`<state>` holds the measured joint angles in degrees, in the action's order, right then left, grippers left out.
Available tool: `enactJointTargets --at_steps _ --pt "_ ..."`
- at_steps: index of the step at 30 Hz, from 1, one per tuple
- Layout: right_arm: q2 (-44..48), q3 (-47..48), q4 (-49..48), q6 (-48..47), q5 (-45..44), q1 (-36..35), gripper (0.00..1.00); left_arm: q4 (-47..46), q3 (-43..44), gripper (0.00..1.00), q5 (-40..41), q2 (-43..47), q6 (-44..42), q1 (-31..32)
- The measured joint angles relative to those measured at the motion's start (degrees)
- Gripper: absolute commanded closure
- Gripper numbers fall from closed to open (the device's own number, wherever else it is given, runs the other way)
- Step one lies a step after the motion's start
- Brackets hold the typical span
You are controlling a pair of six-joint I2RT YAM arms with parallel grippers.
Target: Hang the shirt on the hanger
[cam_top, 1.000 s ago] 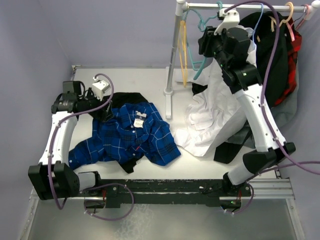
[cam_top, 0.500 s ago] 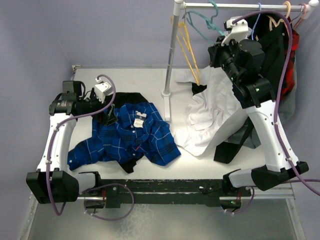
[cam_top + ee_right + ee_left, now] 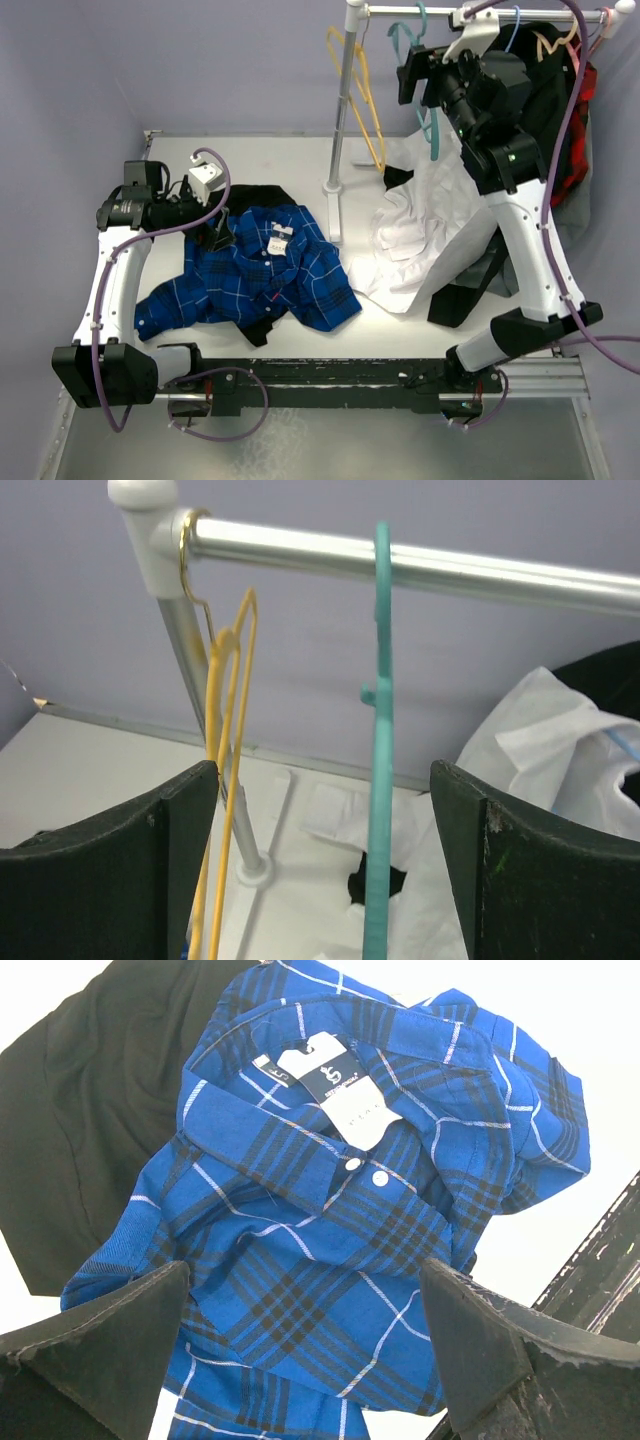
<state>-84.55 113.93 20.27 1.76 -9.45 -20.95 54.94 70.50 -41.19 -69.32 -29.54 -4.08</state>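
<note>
The blue plaid shirt [image 3: 262, 272] lies crumpled on the left of the table, collar and white neck label [image 3: 340, 1078] facing up. My left gripper [image 3: 217, 233] hovers over its upper left edge, open; in the left wrist view the shirt [image 3: 350, 1220] fills the space between the gripper's [image 3: 305, 1345] spread fingers. The teal hanger [image 3: 430, 120] hangs by its hook from the rail. My right gripper [image 3: 408, 75] is raised to the rail, open. In the right wrist view the hanger [image 3: 379, 770] stands edge-on between the gripper's [image 3: 325, 870] fingers, touching neither.
A yellow hanger [image 3: 360, 95] swings at the rail's left end beside the rack pole [image 3: 343, 130]. A white shirt [image 3: 420, 225] lies heaped at the rack's foot. Black and red garments [image 3: 560, 100] hang at the right. A black garment [image 3: 90, 1110] lies under the plaid shirt.
My right gripper has opened off the teal hanger, which now hangs straight down from the rail. The yellow hanger has swung left. The left arm has moved slightly up and sideways.
</note>
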Motion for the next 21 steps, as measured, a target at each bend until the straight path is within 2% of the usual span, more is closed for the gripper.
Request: enactJointTargets --at_steps 7,13,18,21 --pt "-10.45 10.86 0.87 -0.28 -0.57 0.02 0.12 -0.31 -0.26 0.00 0.13 -0.26 0.04 0.02" --pt "-20.37 18.12 3.50 -1.38 -5.81 0.02 0.13 -0.94 -1.38 0.00 0.50 -0.52 0.42 0.02" --pt "-25.03 20.22 3.93 -1.31 -9.70 0.31 0.20 -1.44 -2.08 0.01 0.90 -1.20 0.44 0.02" --pt "-25.68 20.15 3.80 -1.29 -10.93 0.50 0.30 -1.84 -2.51 0.00 0.98 -1.31 0.44 0.02"
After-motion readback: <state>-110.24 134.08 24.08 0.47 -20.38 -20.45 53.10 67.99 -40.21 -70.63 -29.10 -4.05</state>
